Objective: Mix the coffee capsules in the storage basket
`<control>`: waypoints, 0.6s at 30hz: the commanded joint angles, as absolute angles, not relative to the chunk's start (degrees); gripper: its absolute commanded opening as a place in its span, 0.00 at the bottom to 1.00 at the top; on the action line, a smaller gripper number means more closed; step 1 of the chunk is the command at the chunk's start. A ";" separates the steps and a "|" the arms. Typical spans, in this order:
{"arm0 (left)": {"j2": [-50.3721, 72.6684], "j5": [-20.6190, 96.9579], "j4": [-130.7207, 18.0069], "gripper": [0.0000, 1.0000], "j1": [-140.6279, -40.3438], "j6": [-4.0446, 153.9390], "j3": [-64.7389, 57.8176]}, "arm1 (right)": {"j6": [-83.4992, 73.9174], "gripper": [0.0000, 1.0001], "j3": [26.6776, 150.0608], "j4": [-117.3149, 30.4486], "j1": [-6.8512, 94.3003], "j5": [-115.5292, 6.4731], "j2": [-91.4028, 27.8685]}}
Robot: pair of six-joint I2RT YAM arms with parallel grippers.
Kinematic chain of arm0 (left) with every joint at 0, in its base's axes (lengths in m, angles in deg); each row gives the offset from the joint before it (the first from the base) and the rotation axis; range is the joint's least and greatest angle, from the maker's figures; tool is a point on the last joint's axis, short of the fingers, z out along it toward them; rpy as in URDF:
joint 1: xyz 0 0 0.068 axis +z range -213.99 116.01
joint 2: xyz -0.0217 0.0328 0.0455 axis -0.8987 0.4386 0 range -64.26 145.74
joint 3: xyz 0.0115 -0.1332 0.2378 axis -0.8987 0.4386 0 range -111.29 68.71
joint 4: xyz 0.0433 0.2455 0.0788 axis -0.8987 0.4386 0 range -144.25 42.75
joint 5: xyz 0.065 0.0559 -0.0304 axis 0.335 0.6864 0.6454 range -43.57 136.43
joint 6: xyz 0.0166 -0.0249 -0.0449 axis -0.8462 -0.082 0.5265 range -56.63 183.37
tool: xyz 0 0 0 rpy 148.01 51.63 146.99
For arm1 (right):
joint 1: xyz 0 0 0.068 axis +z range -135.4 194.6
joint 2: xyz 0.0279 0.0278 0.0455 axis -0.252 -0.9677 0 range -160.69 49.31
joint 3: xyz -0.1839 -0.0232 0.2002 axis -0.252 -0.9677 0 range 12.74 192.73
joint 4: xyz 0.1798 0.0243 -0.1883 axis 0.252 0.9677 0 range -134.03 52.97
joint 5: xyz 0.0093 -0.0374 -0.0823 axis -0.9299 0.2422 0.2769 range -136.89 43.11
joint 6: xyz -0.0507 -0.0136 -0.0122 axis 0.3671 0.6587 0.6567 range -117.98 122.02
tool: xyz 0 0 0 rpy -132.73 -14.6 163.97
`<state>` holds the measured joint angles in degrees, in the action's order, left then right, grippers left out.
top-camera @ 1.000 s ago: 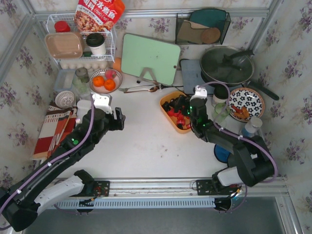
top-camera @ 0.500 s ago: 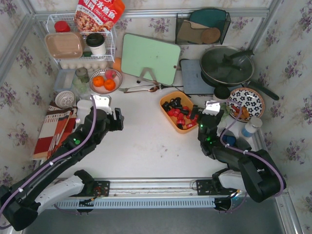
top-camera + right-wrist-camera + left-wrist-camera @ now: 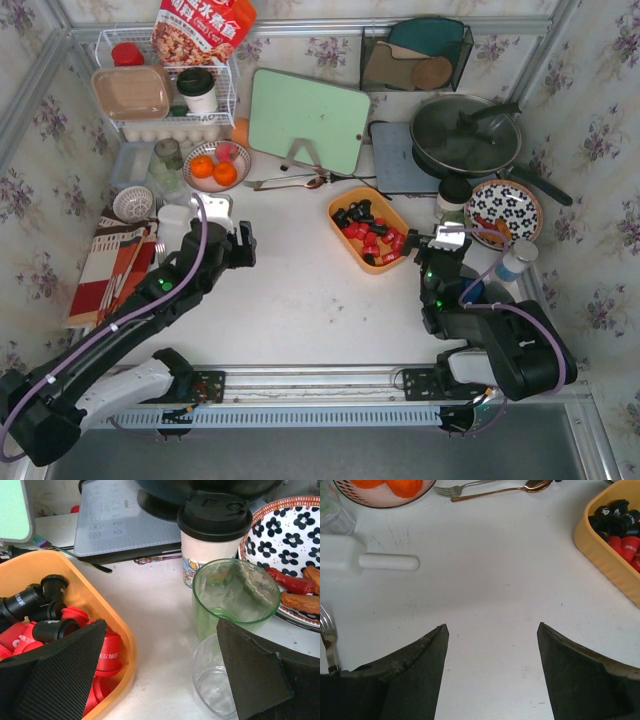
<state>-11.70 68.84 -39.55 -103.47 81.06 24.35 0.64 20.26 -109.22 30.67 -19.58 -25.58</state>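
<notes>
A: How is the left hand (image 3: pixel 491 626) held?

B: It is held open, and nothing is gripped; only bare white desk (image 3: pixel 485 580) is seen between its fingers. It is placed left of the desk's middle, well apart from the storage basket (image 3: pixel 334 212).

A: What is seen beyond it?

B: A bowl (image 3: pixel 370 500) with oranges (image 3: pixel 402 486) is set at the far left. A fork (image 3: pixel 452 488) and a spoon (image 3: pixel 505 490) are laid side by side just right of that bowl.

A: And where is the storage basket found?

B: It is set on the desk right of the middle, turned on a slant, with the right hand (image 3: pixel 160 627) near its lower right corner. The coffee capsules (image 3: pixel 368 235) are all held inside it. The black ones (image 3: pixel 50 610) are mostly gathered at the far left end. The red ones (image 3: pixel 107 652) are piled toward the near right end, with a few black ones among them.

A: How is the right hand held?

B: It is spread wide, and nothing is gripped. In the wrist view its left finger is seen over the basket's near corner, though whether the rim is touched cannot be told. Its right finger is seen beside a clear glass (image 3: pixel 215 685).

A: What is placed further right?

B: A green glass (image 3: pixel 235 595) is stood just behind the clear one, and a paper cup (image 3: pixel 214 535) with a black lid behind that. A flower-patterned plate (image 3: pixel 280 535) is set at the far right.
</notes>
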 commanded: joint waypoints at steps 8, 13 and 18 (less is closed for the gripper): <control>-9.17 68.50 -42.11 0.74 -103.45 82.12 23.62 | 2.06 1.00 19.60 -112.91 28.56 -32.68 -23.94; -8.76 68.81 -41.95 0.74 -103.45 81.73 23.60 | 1.55 1.00 26.99 -95.14 28.56 -33.74 -18.35; -7.76 69.18 -42.86 0.74 -103.45 81.47 23.63 | -1.35 1.00 35.41 -83.35 28.52 -38.31 -18.43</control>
<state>-8.47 68.71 -40.43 -103.47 81.54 24.09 0.72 30.87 -95.21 28.62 -33.41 -17.65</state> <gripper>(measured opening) 0.742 1.000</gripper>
